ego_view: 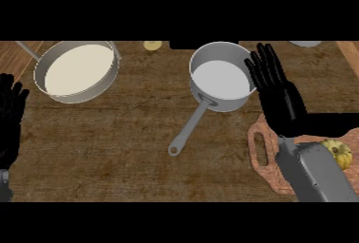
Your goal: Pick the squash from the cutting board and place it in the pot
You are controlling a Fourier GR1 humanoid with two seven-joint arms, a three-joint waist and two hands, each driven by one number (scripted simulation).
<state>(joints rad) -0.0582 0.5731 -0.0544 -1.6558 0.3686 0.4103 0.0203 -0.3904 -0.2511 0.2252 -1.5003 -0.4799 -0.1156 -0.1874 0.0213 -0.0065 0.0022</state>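
Note:
A yellow squash (339,152) lies on the reddish cutting board (261,152) at the right edge, partly hidden behind my right forearm. The grey pot (220,76) with a long handle stands at the upper middle, and nothing shows inside it. My right hand (279,97) is open with straight fingers, stretched between the pot's right rim and the board, above and to the left of the squash. It holds nothing. My left hand (10,118) rests open at the left edge, fingers up.
A wide metal pan (76,71) with a pale inside sits at the upper left. A small yellowish thing (152,45) lies at the top edge. The pot's handle (186,130) points down-left across the brown counter.

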